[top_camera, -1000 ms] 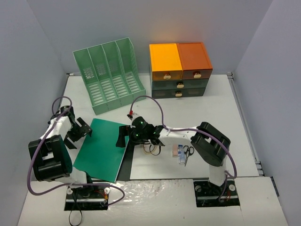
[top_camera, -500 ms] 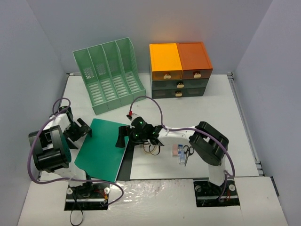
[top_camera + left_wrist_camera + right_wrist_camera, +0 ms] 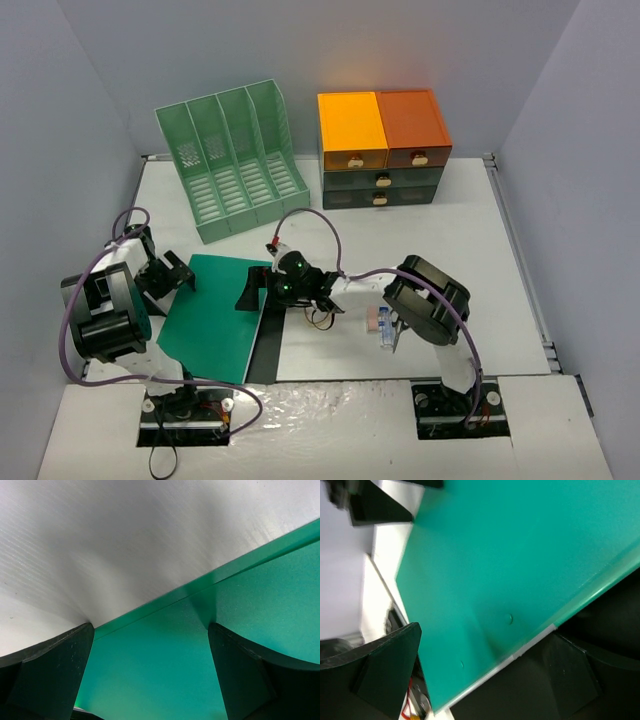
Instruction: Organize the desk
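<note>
The desk (image 3: 450,240) is a white tabletop. A green folder (image 3: 215,315) with a black spine (image 3: 268,340) lies flat on its left half. My left gripper (image 3: 170,280) is at the folder's left edge, jaws open. In the left wrist view the green folder (image 3: 165,670) fills the space between the dark fingers (image 3: 50,675), with the desk (image 3: 125,540) beyond. My right gripper (image 3: 252,292) is open over the folder's upper right edge. The right wrist view shows the folder (image 3: 510,555) and its dark spine side (image 3: 520,700) between the fingers (image 3: 385,665).
A green slotted file rack (image 3: 230,160) stands at the back left. An orange and dark green drawer cabinet (image 3: 382,147) stands at the back centre. Scissors (image 3: 400,322) and a small pinkish item (image 3: 372,322) lie right of the folder.
My right gripper has slid a little to the left, further over the folder's edge. The left arm has shifted slightly, its gripper staying at the folder's left edge. Both stay open.
</note>
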Available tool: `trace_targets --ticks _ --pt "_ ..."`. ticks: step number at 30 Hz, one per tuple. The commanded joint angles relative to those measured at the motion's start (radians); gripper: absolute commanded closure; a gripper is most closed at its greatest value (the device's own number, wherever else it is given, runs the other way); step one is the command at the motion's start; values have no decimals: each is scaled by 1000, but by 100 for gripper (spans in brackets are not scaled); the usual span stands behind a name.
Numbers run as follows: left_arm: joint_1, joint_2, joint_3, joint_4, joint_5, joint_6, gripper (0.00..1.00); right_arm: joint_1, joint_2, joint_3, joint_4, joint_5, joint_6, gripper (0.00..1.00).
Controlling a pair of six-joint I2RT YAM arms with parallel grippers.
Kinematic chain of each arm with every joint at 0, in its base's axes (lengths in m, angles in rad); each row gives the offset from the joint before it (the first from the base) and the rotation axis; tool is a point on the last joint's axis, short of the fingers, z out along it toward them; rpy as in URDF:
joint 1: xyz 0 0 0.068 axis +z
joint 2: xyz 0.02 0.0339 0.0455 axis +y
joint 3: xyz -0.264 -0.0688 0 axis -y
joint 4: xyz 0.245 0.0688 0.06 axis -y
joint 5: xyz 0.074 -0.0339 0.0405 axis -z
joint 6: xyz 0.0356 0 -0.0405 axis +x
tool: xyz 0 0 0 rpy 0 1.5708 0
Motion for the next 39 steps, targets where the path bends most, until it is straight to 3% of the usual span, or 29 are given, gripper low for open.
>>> trace_targets --ticks 1,7,12,16,20,24,30,39 --pt "-12 90 -52 84 82 -1 3 -3 41 -89 268 -30 150 0" --pt "-43 116 -52 73 74 -6 3 3 108 -164 499 -30 269 4" --pt "-63 117 -49 67 73 3 3 24 140 -154 580 -39 316 14" --pt "-64 112 -46 59 72 10 3 43 143 -92 522 -39 283 42" --pt "-66 106 -48 61 78 10 3 46 137 -44 454 -49 258 86" --pt "-67 99 -49 62 81 9 3 52 92 -20 328 -25 190 99" --pt "-67 54 -46 37 101 10 3 55 10 20 137 4 71 100" --pt "-116 -309 50 -87 46 39 3 64 -129 108 -163 93 -118 100"
